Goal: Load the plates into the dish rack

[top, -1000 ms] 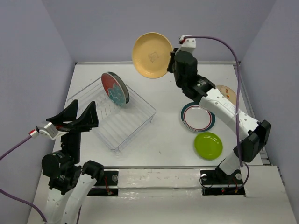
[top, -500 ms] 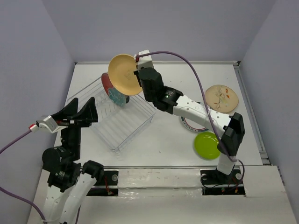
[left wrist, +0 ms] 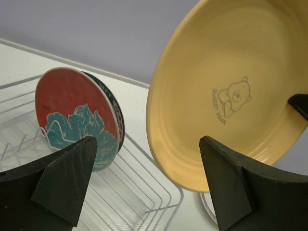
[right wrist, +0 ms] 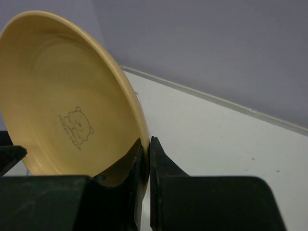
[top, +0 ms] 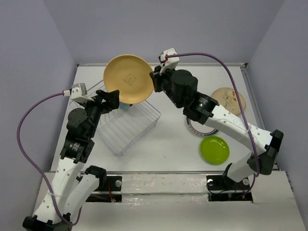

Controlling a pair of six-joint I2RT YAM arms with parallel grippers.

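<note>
Three plates lie flat on the desk (top: 173,144) at right: the lime green plate (top: 214,149), a teal-rimmed white plate (top: 196,129) and, farther back, the beige speckled plate (top: 234,101). The left arm, low and pulled back half a second ago, now reaches forward over the dish rack (top: 126,129), the left end effector (left wrist: 148,144) released, its fingers spread. Two plates stand at the rack's far end: the red plate (left wrist: 74,120) and, behind it, a second teal-rimmed plate (left wrist: 117,122). Above them the right arm arches leftward, the right end effector (right wrist: 144,144) clenched on the rim of the one yellow plate (top: 128,79), now turned face-on.

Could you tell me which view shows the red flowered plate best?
The left wrist view: the red plate stands upright in the dish rack, face and teal flower clear. From the top, the yellow plate hides nearly all of it. The right wrist view misses it.
</note>
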